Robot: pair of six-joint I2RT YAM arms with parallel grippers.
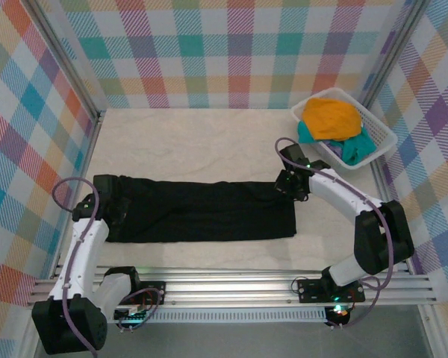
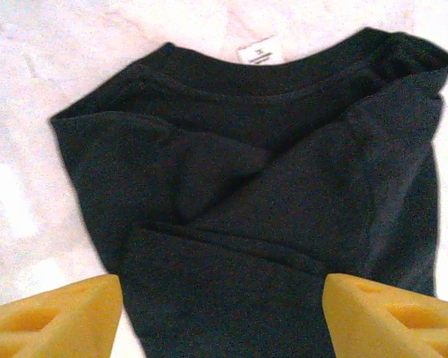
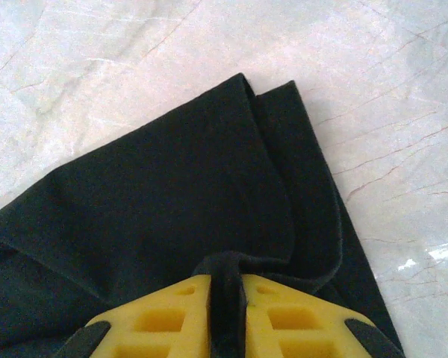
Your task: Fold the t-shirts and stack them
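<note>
Now the black t-shirt [image 1: 201,212] is lying folded in a long strip across the near part of the worktop [image 1: 194,142], collar end to the left. The right gripper [image 3: 225,294] is gripping its far right corner, jaws pinching a ridge of black cloth. The left gripper [image 2: 220,306] is hanging over the collar end, jaws spread wide. Far right, the white basket [image 1: 384,136] is holding the orange t-shirt [image 1: 331,119] and the teal t-shirt [image 1: 356,149].

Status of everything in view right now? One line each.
black t-shirt, folded lengthwise, flat on table
left gripper, open over its collar end
right gripper, shut on its other end
orange t-shirt, crumpled, in basket
teal t-shirt, crumpled, under the orange one
</note>
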